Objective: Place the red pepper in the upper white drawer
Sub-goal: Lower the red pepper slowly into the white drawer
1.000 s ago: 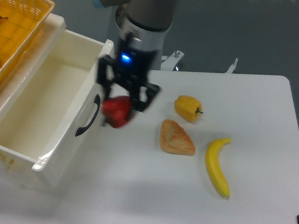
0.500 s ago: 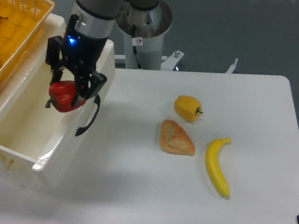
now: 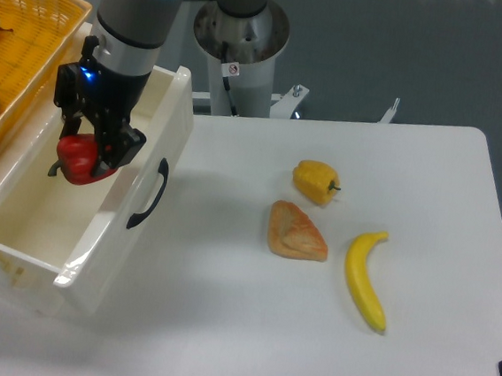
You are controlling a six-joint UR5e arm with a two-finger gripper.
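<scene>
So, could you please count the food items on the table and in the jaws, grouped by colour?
Red: 1, the red pepper, held in the jaws over the upper white drawer
Yellow: 2, the yellow pepper and the banana
Brown: 1, the pastry
Total: 4

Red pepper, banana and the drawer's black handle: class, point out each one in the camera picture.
red pepper [image 3: 76, 159], fixed camera, on its glossy front.
banana [image 3: 364, 282], fixed camera, on its middle.
drawer's black handle [image 3: 148, 196], fixed camera, on its curved bar.
</scene>
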